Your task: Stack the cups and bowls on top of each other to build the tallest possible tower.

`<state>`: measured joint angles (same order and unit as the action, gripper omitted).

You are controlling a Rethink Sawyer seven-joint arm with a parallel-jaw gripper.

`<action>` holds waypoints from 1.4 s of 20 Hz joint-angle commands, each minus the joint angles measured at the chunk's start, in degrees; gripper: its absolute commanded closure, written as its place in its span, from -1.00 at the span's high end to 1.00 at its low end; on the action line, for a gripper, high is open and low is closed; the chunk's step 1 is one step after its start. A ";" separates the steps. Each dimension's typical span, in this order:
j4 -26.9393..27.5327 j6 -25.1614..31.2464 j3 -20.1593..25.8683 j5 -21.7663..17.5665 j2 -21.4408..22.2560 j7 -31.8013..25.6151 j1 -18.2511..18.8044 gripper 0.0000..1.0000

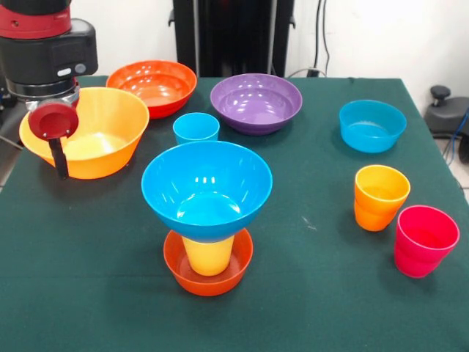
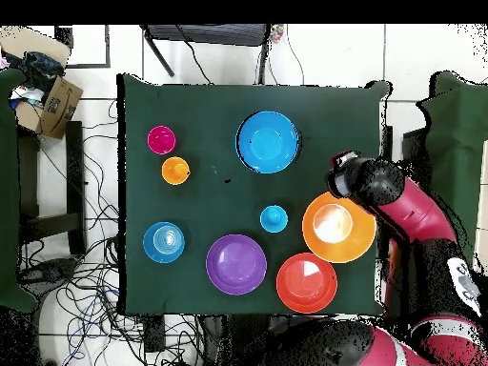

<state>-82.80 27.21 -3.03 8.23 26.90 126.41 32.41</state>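
Observation:
The tower stands at the table's middle: a small red-orange bowl (image 1: 209, 282), a yellow cup (image 1: 209, 254) in it, and the large blue bowl (image 1: 207, 187) on top; from overhead only the blue bowl (image 2: 268, 141) shows. My gripper (image 1: 58, 158) hangs over the rim of the large light orange bowl (image 1: 95, 136), holding nothing I can see; overhead it (image 2: 343, 177) is at that bowl's (image 2: 338, 227) edge. Loose on the cloth are a blue cup (image 1: 196, 127), an orange cup (image 1: 379, 196) and a pinkish red cup (image 1: 425, 240).
A medium red-orange bowl (image 1: 152, 86) and a purple bowl (image 1: 256, 103) stand at the far side, and a small teal-blue bowl (image 1: 372, 125) at the right. The green cloth (image 1: 308, 293) covers the table. Cables and a cardboard box (image 2: 48, 100) lie on the floor beside it.

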 commanded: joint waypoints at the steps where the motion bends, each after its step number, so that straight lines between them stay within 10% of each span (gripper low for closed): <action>1: -2.02 -3.40 3.53 0.94 -1.48 7.06 -1.93 1.00; 23: -4.72 -8.02 3.39 -1.42 -2.34 4.61 -2.74 1.00; 24: -4.58 -7.61 3.31 -1.41 -2.34 4.44 -2.81 -1.00; 28: -4.13 -6.72 3.00 -1.50 -2.42 4.10 -2.99 -1.00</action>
<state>-84.94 20.78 -3.03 8.23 25.91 126.42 31.47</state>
